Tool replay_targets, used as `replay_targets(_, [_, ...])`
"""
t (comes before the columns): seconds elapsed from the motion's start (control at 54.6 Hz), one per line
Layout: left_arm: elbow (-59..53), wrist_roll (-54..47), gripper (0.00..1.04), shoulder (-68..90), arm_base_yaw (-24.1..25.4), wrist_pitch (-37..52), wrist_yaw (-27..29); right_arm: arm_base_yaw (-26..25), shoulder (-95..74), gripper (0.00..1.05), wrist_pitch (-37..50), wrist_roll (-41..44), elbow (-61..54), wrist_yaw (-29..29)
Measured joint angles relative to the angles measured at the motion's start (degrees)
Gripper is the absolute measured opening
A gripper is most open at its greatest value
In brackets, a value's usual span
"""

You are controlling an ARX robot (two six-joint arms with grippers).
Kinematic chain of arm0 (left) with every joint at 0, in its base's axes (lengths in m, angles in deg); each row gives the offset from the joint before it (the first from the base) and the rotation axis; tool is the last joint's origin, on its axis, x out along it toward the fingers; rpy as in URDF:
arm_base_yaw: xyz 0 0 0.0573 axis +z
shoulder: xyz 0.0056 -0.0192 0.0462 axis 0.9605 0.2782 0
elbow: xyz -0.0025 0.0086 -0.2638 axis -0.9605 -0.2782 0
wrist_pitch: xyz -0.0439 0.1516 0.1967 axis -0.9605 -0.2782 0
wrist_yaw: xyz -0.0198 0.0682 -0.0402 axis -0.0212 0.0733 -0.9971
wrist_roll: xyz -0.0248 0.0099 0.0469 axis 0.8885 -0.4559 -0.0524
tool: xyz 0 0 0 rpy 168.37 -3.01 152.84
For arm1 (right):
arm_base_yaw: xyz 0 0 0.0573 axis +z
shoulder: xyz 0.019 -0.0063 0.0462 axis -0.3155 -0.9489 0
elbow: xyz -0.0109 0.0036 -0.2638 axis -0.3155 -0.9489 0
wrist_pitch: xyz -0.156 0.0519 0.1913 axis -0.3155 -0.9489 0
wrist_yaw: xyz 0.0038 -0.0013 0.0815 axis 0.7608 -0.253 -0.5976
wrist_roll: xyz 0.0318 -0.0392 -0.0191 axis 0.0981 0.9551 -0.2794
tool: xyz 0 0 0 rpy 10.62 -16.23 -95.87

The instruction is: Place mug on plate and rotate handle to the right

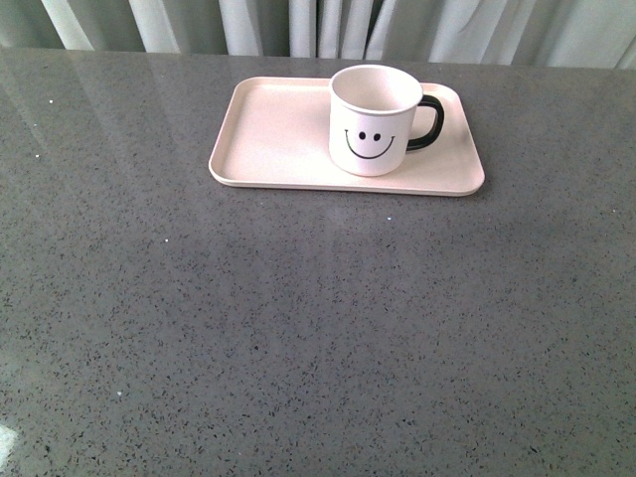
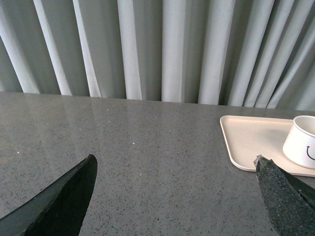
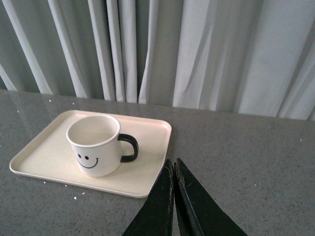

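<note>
One mug [image 1: 375,121] stands upright on the right half of the plate [image 1: 273,134], far on the grey worktop [image 1: 298,328]; handle [image 1: 428,123] points right, smiley faces near. Left pincer [image 2: 174,189] spread wide, empty. Right pincer [image 3: 174,172] closed on nothing, clear of plate.

Mug [image 1: 375,121]: glossy white, ceramic-looking; handle [image 1: 428,124] glossy black. Plate [image 1: 278,134]: matt pale pink, smooth. Table [image 1: 298,338]: polished grey speckled stone look. Curtain [image 3: 197,49]: cloth, matt.
</note>
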Motion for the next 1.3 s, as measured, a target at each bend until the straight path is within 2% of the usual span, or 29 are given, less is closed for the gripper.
replay_targets(0.11, [0.0,0.0,0.96,0.0,0.0,0.0,0.0,0.0,2.2,0.02,-0.6,0.0,-2.8,0.0])
replay_targets(0.458, [0.0,0.0,0.96,0.0,0.0,0.0,0.0,0.0,15.6,0.02,-10.0,0.0,-7.0,0.0])
replay_targets(0.75, [0.0,0.0,0.96,0.0,0.0,0.0,0.0,0.0,31.9,0.02,-23.5,0.0,-8.7,0.0])
replay_targets(1.3, [0.0,0.0,0.96,0.0,0.0,0.0,0.0,0.0,49.2,0.02,-39.7,0.0,-8.7,0.0])
